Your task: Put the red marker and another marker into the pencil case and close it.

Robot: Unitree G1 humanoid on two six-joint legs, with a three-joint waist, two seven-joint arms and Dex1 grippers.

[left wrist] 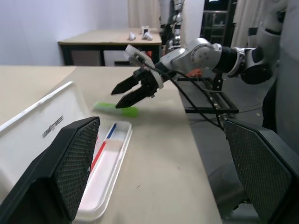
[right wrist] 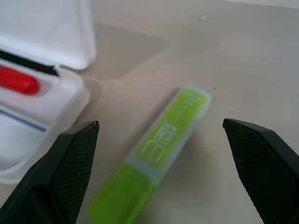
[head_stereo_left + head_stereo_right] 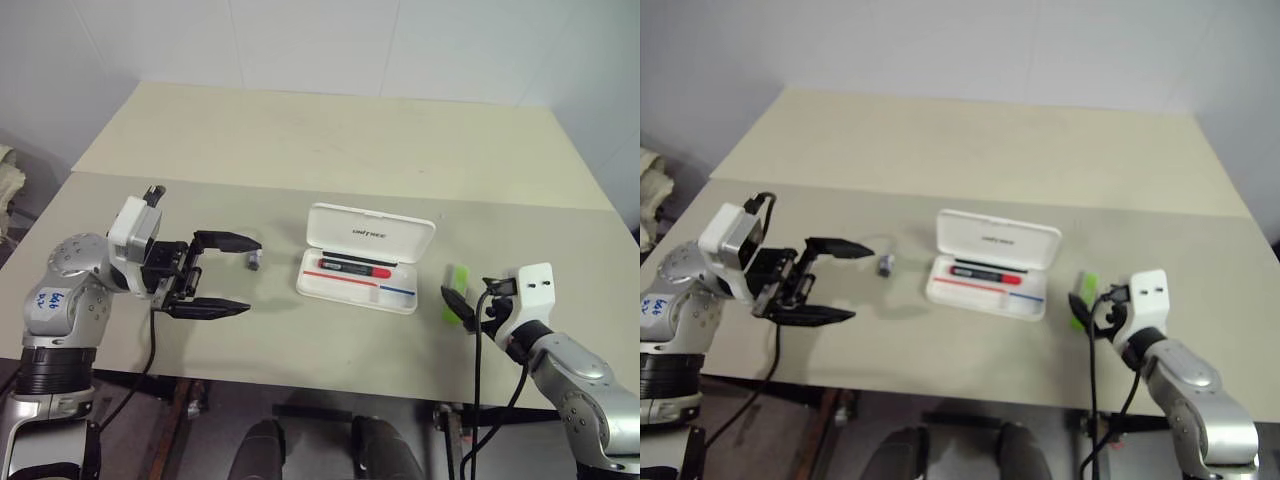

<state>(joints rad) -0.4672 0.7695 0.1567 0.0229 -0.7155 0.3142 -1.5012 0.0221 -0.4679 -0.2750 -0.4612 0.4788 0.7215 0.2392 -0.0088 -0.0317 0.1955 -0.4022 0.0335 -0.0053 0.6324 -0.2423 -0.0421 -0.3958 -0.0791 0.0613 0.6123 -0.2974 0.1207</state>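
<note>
The white pencil case (image 3: pixel 370 232) lies open mid-table with its lid raised at the back. The red marker (image 3: pixel 355 268) rests inside along the tray's far side. Another marker, a lime-green highlighter (image 3: pixel 455 290), lies flat on the table just right of the case. My right gripper (image 2: pixel 160 122) is open and hovers low over the highlighter's near end, one finger on each side and neither touching it. My left gripper (image 3: pixel 253 274) is open and empty. It is left of the case with a gap between them, and its fingers point toward the case.
A tiny grey object (image 3: pixel 254 261) sits on the table beside the left gripper's far finger. The beige table (image 3: pixel 300 150) stretches far behind the case, with a seam across it. The table's near edge runs just below both grippers.
</note>
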